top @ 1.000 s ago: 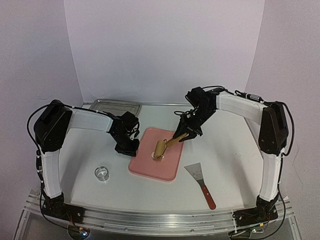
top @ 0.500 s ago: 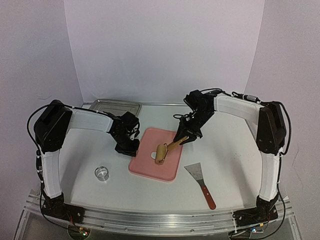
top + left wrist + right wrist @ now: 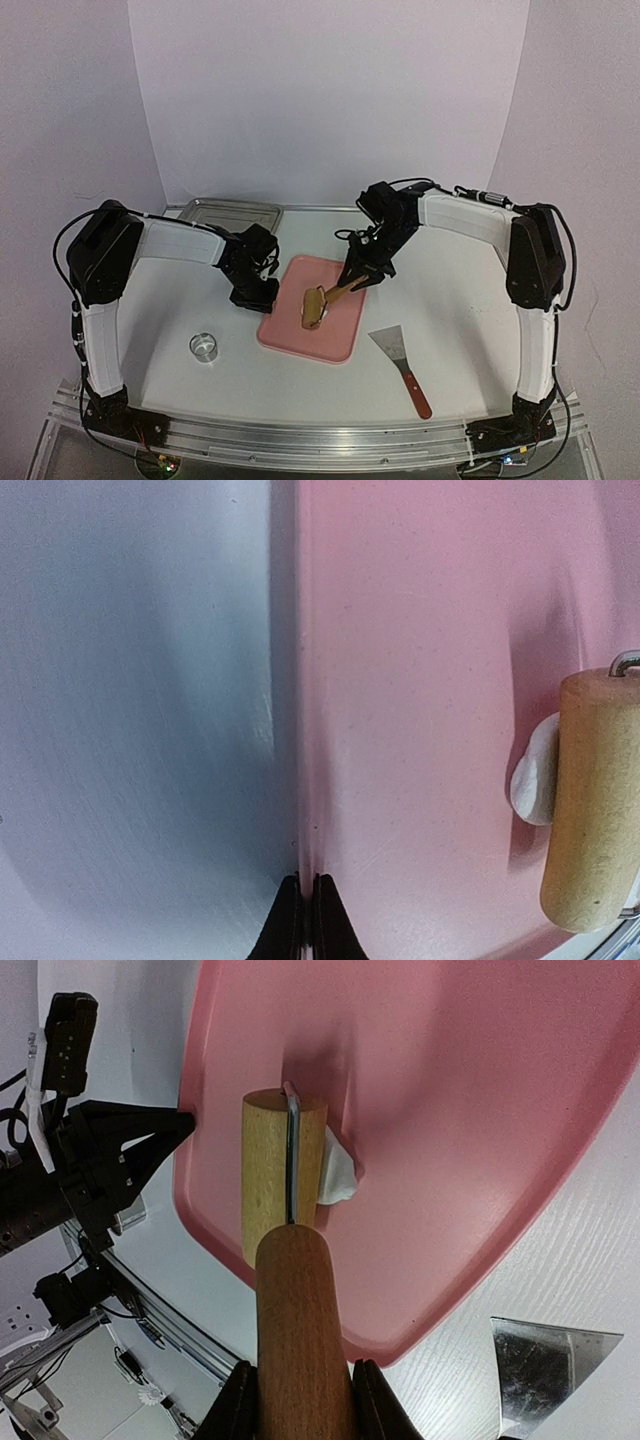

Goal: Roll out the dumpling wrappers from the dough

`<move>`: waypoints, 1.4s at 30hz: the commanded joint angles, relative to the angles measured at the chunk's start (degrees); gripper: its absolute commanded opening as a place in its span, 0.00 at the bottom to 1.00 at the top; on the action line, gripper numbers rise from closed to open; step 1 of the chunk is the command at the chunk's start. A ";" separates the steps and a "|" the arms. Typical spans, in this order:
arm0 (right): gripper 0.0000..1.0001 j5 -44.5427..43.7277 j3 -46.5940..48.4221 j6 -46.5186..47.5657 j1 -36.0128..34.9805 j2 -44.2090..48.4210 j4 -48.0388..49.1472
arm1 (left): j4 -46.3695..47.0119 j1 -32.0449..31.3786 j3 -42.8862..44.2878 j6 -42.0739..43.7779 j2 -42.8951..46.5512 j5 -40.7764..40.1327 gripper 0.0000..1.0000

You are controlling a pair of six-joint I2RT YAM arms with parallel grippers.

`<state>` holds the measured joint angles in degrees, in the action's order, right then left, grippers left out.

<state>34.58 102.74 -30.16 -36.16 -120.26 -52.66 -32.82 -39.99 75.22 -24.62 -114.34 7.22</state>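
The right gripper [image 3: 300, 1400] is clamped tight around the wooden handle of a rolling pin [image 3: 283, 1175]. The pin's drum lies partly over a small white piece of dough [image 3: 338, 1172] near the middle of a pink board [image 3: 335, 335] on the table [image 3: 460, 300]. The left gripper [image 3: 307, 920] is pinched almost closed on the board's left edge; a metal scraper [image 3: 392, 346] lies to the board's right, a metal ring [image 3: 204, 346] to its left, and a metal tray [image 3: 230, 212] behind it.
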 commanded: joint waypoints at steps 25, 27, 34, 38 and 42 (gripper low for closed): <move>0.00 -15.05 2.31 0.05 1.40 -8.13 -9.99 | -2.33 -0.81 -4.51 -0.09 2.91 -1.87 0.00; 0.00 -15.79 3.66 0.18 1.53 -8.55 -10.22 | -2.10 -0.79 -4.55 0.05 2.97 -1.82 0.00; 0.00 -18.66 3.17 4.10 5.40 -5.69 -12.44 | -1.74 -0.77 -4.64 0.59 3.07 -1.87 0.00; 0.00 -16.95 2.96 4.19 4.21 -7.83 -12.36 | -1.14 -0.79 -4.77 1.55 3.06 -1.28 0.00; 0.00 -15.13 3.53 2.65 2.07 -9.84 -11.19 | -0.34 -0.88 -5.08 2.37 3.04 -0.11 0.00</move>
<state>35.69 108.30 -26.52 -33.50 -124.02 -57.20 -28.97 -40.23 72.00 -25.36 -112.58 6.82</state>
